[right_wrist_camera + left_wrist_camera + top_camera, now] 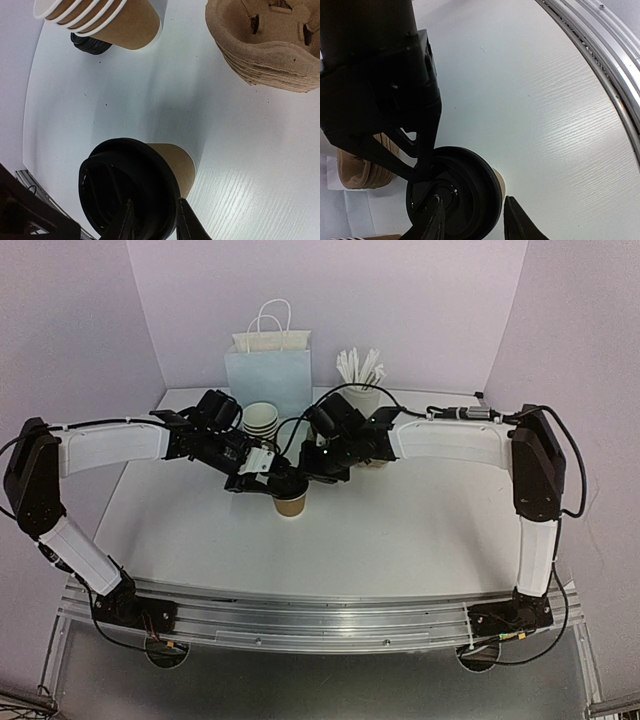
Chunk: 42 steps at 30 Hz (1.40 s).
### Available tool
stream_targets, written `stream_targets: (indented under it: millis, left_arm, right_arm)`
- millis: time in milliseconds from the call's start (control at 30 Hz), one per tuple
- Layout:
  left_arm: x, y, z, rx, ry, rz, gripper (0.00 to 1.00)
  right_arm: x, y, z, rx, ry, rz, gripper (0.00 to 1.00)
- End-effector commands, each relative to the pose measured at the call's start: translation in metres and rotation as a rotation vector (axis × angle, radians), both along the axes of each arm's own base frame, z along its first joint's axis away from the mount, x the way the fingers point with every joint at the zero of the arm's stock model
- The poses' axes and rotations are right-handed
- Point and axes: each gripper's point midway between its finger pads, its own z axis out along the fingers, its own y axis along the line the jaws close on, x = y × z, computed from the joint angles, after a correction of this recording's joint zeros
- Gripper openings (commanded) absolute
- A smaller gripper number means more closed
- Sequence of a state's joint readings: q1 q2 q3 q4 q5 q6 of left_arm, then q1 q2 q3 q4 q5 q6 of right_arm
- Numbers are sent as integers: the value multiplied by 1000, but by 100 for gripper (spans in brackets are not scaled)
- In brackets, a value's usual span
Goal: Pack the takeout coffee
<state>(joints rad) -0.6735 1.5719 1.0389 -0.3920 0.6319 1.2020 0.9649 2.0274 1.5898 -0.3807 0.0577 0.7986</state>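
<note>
Where left claw [474, 221] and right claw [156, 222] meet over table [430, 530] centre, brown cup [291, 506] stands upright, black lid [125, 185] atop. Each claw's fingers straddle lid rim; whether clamped, cannot tell.

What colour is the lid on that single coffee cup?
Black. The lid shows best in the right wrist view, sitting on the brown cup.

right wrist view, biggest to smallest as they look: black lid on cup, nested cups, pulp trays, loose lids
round black plastic lid and brown pulp tray stack: alike, lid nearer
nested brown kraft cups
loose black lids
</note>
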Motion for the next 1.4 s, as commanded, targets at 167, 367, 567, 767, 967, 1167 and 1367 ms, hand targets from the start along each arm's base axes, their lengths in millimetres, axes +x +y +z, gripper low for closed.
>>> stream_targets:
  millis: [167, 367, 567, 767, 967, 1167, 1367]
  left_arm:
    - [16, -6, -4, 20, -20, 28, 38]
    - [18, -7, -8, 28, -16, 30, 37]
    - [14, -8, 7, 13, -9, 21, 36]
    - [13, -5, 18, 9, -28, 17, 36]
    - [24, -8, 6, 26, -47, 39, 36]
    - [28, -9, -11, 60, -28, 47, 36]
    - [16, 0, -31, 100, 15, 34, 35]
  right_arm:
    - [1, 3, 33, 17, -65, 3, 25]
    - [-4, 9, 22, 18, -28, 22, 24]
    - [-2, 11, 34, 24, -66, 19, 23]
    - [-4, 13, 33, 24, -62, 27, 23]
    - [-6, 15, 19, 14, -32, 29, 23]
    - [-13, 12, 2, -2, 14, 20, 22]
    - [-22, 7, -18, -32, 56, 13, 20]
